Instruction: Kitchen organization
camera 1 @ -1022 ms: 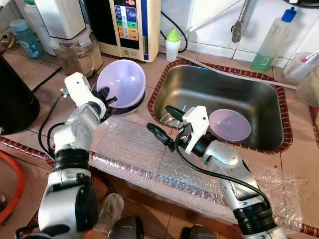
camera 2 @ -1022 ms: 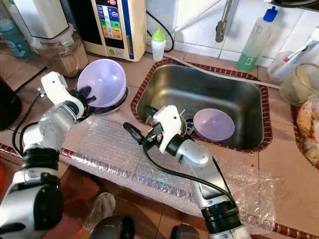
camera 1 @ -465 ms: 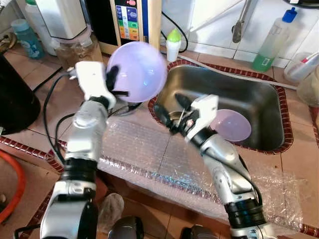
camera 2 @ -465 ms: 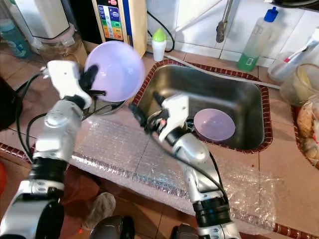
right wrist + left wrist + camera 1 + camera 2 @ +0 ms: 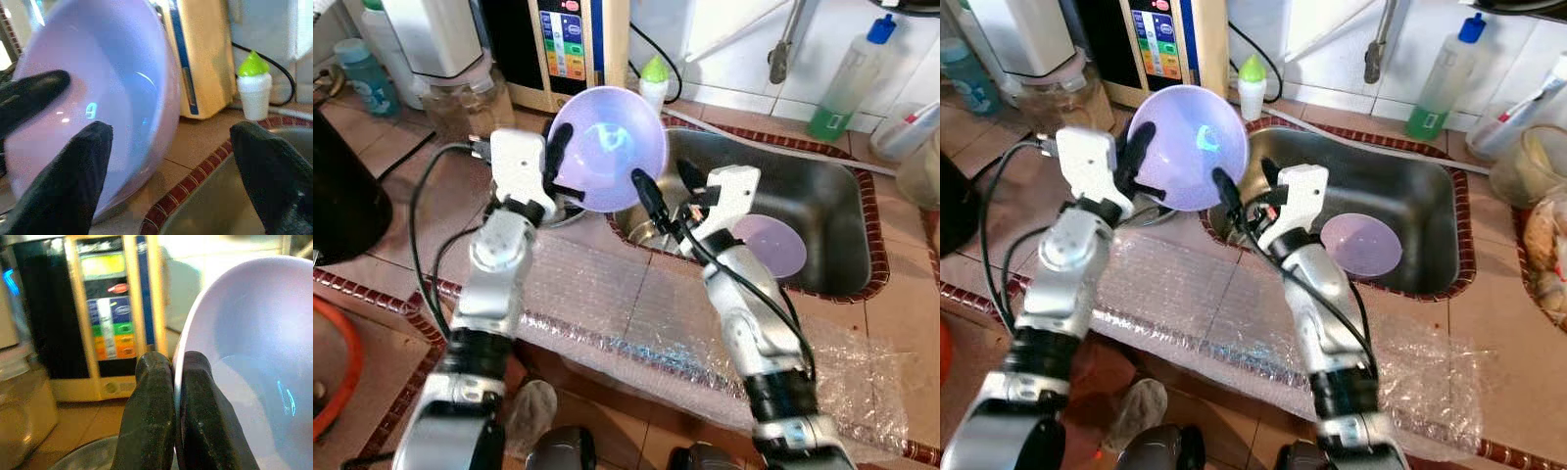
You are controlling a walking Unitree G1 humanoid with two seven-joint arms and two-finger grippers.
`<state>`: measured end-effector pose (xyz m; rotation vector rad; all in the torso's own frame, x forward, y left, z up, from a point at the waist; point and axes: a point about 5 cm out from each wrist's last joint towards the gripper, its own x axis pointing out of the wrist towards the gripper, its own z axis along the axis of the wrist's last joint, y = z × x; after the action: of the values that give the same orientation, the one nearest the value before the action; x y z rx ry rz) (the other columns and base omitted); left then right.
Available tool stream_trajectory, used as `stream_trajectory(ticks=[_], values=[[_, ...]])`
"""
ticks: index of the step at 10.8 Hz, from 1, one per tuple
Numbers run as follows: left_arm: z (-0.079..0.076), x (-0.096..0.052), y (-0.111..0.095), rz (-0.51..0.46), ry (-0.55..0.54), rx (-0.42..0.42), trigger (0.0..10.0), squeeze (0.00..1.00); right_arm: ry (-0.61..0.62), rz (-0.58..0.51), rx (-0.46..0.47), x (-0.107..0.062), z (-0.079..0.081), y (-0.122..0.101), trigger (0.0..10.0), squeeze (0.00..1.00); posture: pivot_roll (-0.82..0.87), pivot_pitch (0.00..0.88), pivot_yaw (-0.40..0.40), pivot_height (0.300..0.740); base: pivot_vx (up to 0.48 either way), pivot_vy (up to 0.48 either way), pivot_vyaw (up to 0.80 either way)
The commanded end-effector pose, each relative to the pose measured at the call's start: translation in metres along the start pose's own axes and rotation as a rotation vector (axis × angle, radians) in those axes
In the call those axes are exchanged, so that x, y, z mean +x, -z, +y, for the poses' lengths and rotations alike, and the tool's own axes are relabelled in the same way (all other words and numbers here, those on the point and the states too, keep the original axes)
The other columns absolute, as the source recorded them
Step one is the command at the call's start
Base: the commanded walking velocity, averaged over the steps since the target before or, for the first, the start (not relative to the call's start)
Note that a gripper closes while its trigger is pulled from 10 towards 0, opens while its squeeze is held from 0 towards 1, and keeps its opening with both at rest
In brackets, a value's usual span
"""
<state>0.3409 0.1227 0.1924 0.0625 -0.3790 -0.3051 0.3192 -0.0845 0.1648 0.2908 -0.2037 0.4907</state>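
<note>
Sink (image 5: 842,284) sunk in desk (image 5: 401,211), right of centre; a bowl (image 5: 766,245) in it. Second bowl (image 5: 607,147) aloft over sink's left rim. Bubble wrap (image 5: 607,294) along desk's front edge. Appliance (image 5: 570,49) behind, small bottle (image 5: 653,86) to its right, possibly touching.

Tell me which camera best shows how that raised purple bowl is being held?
The left wrist view: the left pincer shuts its two fingers on the purple bowl's rim. The eye views show the whole bowl lifted beside the sink; the right wrist view shows its inside between the open right pincer.

Lavender bowl (image 5: 607,147) now lifted toward sink (image 5: 822,186).
</note>
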Motion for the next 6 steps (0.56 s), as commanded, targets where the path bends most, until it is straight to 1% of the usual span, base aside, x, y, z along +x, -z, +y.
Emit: stream_trajectory(ticks=[1, 3, 4, 6], values=[[-0.004, 0.0, -0.01, -0.057, 0.023, 0.013, 0.0, 0.0, 0.035, -0.03, 0.049, 0.006, -0.003, -0.005, 0.0, 0.0, -0.04, 0.01, 0.058, 0.74, 0.0, 0.0, 0.0], [-0.007, -0.001, -0.012, -0.075, 0.046, 0.008, 0.0, 0.0, 0.101, -0.036, 0.146, 0.013, -0.011, -0.006, 0.0, 0.0, -0.03, 0.011, 0.057, 0.74, 0.0, 0.0, 0.0], [-0.009, -0.001, -0.011, -0.077, 0.055, 0.009, 0.0, 0.0, 0.143, -0.039, 0.229, 0.014, -0.019, -0.006, 0.0, 0.0, -0.04, 0.011, 0.06, 0.74, 0.0, 0.0, 0.0], [-0.01, -0.001, -0.013, -0.088, 0.06, 0.009, 0.0, 0.0, 0.208, -0.017, 0.392, 0.013, -0.027, 0.001, 0.0, 0.0, -0.04, 0.009, 0.06, 0.74, 0.0, 0.0, 0.0]])
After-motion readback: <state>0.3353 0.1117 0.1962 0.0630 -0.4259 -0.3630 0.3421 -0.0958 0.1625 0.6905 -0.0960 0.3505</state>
